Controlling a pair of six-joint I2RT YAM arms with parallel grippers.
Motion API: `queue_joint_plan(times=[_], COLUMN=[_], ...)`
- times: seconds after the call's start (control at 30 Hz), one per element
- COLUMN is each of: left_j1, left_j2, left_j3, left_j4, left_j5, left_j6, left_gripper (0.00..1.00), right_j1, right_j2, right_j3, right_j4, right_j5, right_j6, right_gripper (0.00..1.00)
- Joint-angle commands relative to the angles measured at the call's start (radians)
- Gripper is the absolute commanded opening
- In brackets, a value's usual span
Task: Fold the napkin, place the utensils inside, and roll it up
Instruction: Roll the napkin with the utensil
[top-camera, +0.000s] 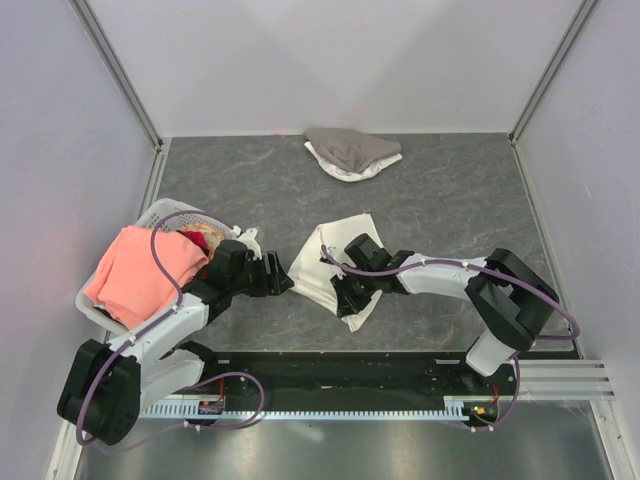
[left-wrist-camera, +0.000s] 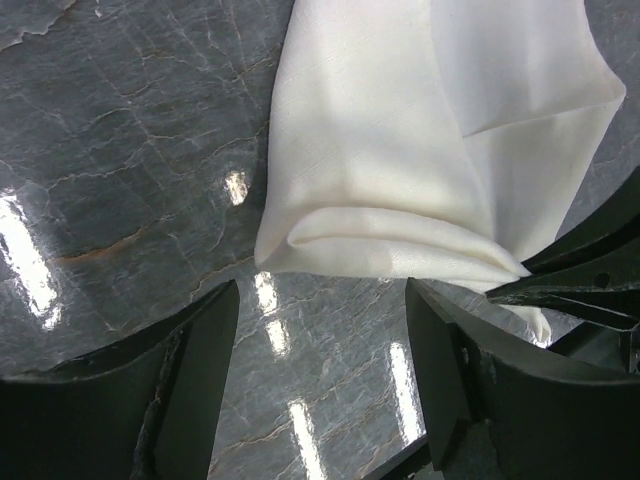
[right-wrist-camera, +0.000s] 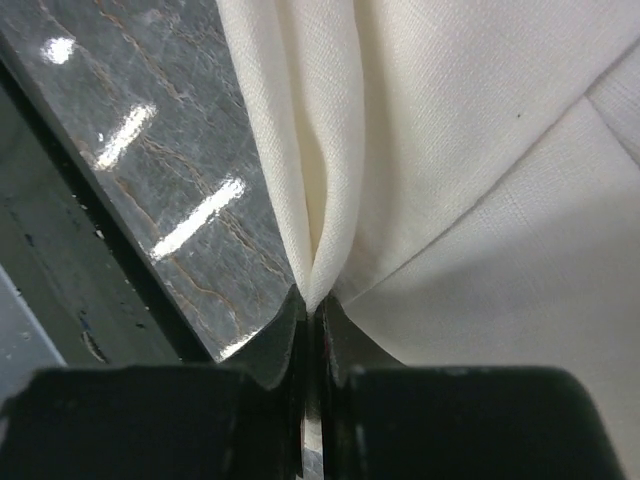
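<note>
Grey marbled table (top-camera: 450, 200), one napkin (top-camera: 312, 268)

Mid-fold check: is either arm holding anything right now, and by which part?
The right gripper, jaws shut, pinches the napkin by a raised fold along its edge. The left gripper, jaws open, holds nothing.

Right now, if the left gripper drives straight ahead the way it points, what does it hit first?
Most likely the napkin, its rolled fold edge lying just past the open left gripper. The right gripper pinches that cloth to one side; depth is unclear.
</note>
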Motion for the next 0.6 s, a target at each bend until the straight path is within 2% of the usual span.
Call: queue_joint_plan(times=[0.0, 0.37, 0.57], left_j1=[-0.003, -0.003, -0.003], left_j2=[-0.016, 0.034, 0.080], left_j3=[-0.025, -0.071, -0.083], left_j4=[0.107, 0.294, 0.369], left_j5=[-0.008, -0.006, -0.006], left_j6=[-0.009, 0.047, 0.066], left_gripper=[0.74, 0.66, 0.55], right_j1=[-0.040, -0.177, -0.220], right_j2=[0.067, 0.157, 0.204], right_j3=[-0.046, -0.072, -0.068], right_j4=[0.023, 0.085, 0.086], right_j5=[-0.142, -0.282, -0.305], right_j6=[0.006, 0.054, 0.065], right_gripper=[0.00, 0.00, 0.00])
